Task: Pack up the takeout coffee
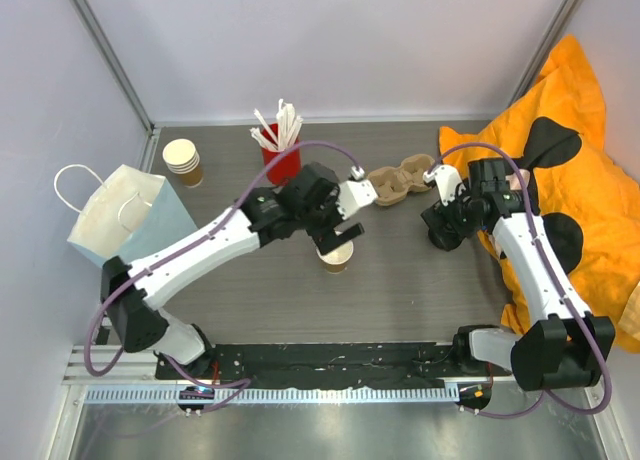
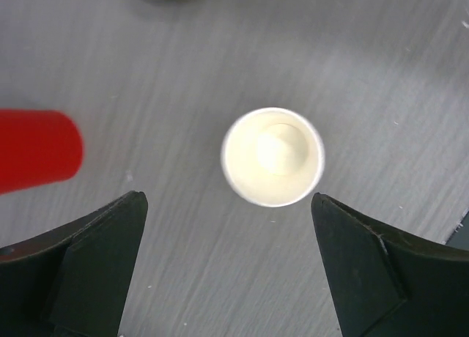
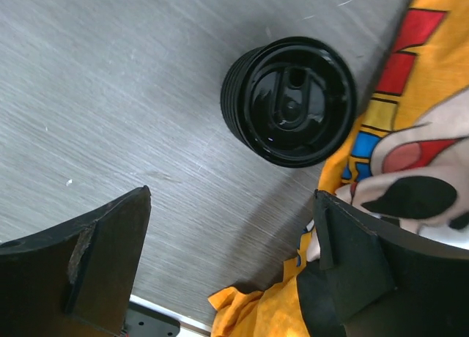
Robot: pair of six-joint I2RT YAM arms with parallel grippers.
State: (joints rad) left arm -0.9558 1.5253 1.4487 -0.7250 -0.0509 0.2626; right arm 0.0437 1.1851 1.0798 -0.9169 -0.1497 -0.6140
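Now | you see the takeout coffee cup (image 2: 272, 157) upright at frame centre on the table (image 2: 381, 66) | left gripper (image 2: 227, 199) fingers apart, just below it, apart from it | right gripper (image 3: 233, 196) fingers apart below the black lids (image 3: 289, 101)

Coffee cup (image 1: 337, 260) tan, white inside; lids (image 3: 289, 100) black; cloth (image 1: 590, 130) orange, black-spotted.

Bare table (image 2: 146, 73) around paper cup (image 2: 272, 157), red cup (image 1: 281, 163) nearby (upright), black lids (image 3: 289, 100) just beside orange cloth (image 3: 410, 132)

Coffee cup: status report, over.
Left gripper open above upright paper cup, not touching. Right gripper open over black lids. Red cup close by.
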